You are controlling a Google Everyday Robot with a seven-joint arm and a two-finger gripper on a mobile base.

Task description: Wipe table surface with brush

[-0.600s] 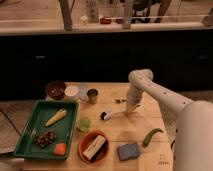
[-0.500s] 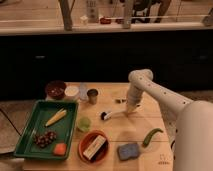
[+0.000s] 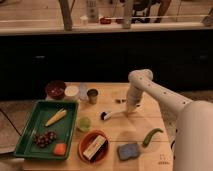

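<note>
On the left side of the light wooden table (image 3: 118, 131) lies a green tray (image 3: 36, 124). It holds a yellow ear of corn (image 3: 56, 117) set on a slant, a bunch of dark grapes (image 3: 44, 139) nearer the front, and a small orange piece (image 3: 60, 149) at its front right corner. Behind the tray, along the far edge of the table, stand a dark red bowl (image 3: 56, 90), a white cup (image 3: 72, 92) just beside it, and a metal cup (image 3: 92, 95) to the right of that. Just off the tray's right rim sits a small pale green cup (image 3: 84, 123). In front of that cup is a red bowl (image 3: 94, 148) with a tan, box-like block lying in it.

Near the middle of the table is the brush (image 3: 113, 114). Its dark bristle head is down on the wood and points left, and its slim white handle slants up and right into the pincer (image 3: 130, 109). The pincer is closed on the end of that handle and points down just above the tabletop. A small dark object (image 3: 120, 101) lies just behind the handle; what it is cannot be told. The white arm (image 3: 159, 95) rises from the pincer to a rounded elbow, then runs right and forward to the wide body at the right edge. In front of the arm, a blue sponge (image 3: 129, 150) lies near the table's front edge, and a curved green pepper (image 3: 152, 136) lies to its right.
</note>
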